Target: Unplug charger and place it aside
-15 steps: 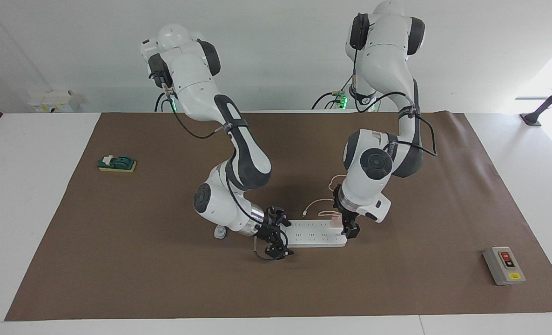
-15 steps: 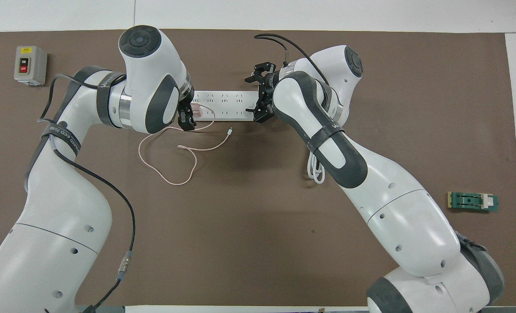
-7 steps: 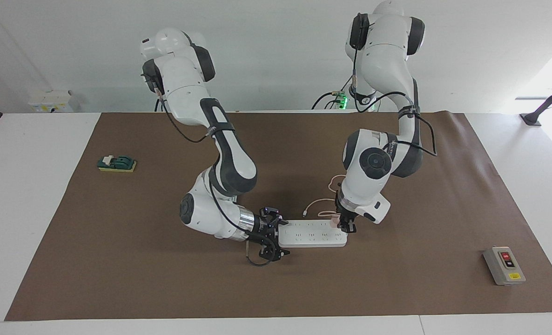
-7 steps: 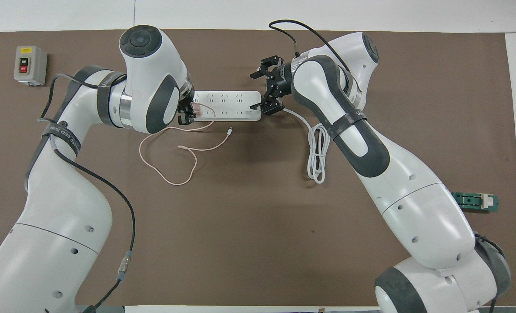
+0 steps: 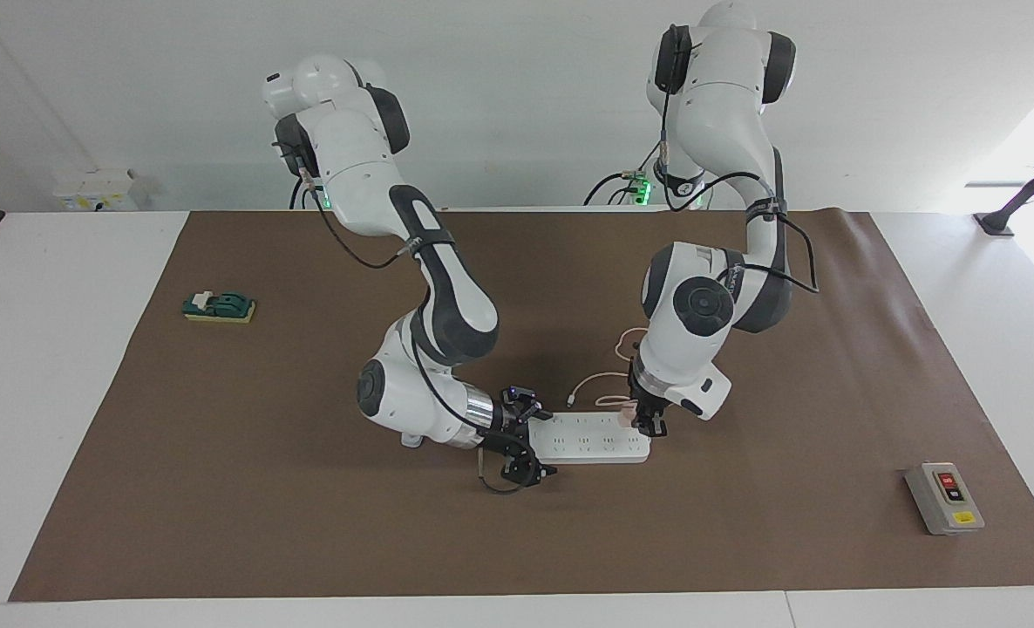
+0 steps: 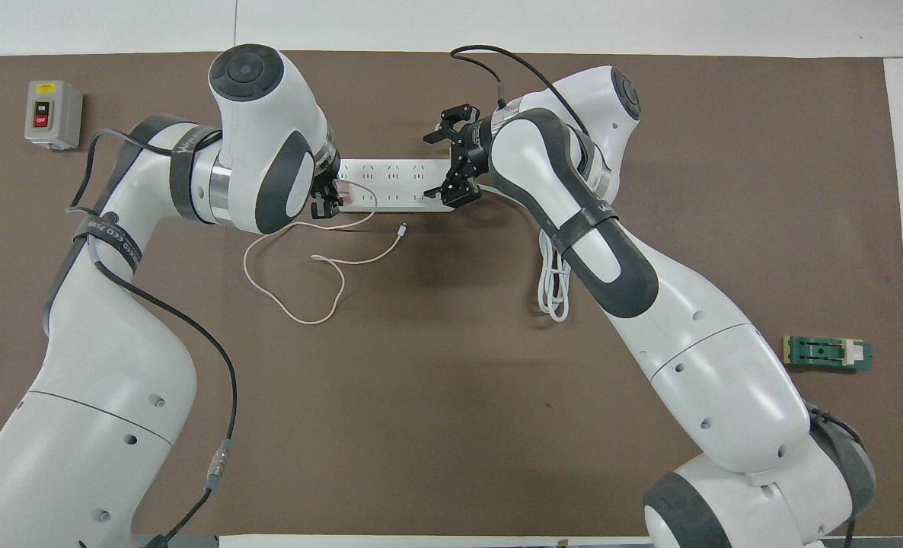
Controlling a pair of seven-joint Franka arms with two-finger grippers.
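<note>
Nearest the robots, toward the right arm's end of the tabletop [image 5: 744, 541], a small green block on a yellow base [image 5: 219, 307] lies alone on the brown mat. Farther out near the middle, a thin pink cable [image 6: 299, 266] loops loosely over the mat, its free connector end resting just short of the power strip. Toward the right arm's end from it, a coiled thick white cord [image 6: 553, 285] lies on the mat, partly hidden beneath the right arm.

Farther again lies the long white power strip [image 5: 591, 439], flat on the mat. The charger [image 5: 627, 413], a small pale pink cube, sits plugged into the end of the strip toward the left arm's end of the tabletop. The left tool [image 5: 647, 425] points down at that end with its fingers closed around the charger. The right tool [image 5: 518, 440] is at the strip's other end, its fingers spread wide to either side of that end; whether they touch the strip cannot be made out.

Farthest from the robots, toward the left arm's end, stands a grey switch box [image 5: 944, 497] with red and black buttons and a yellow label, well apart from everything else.
</note>
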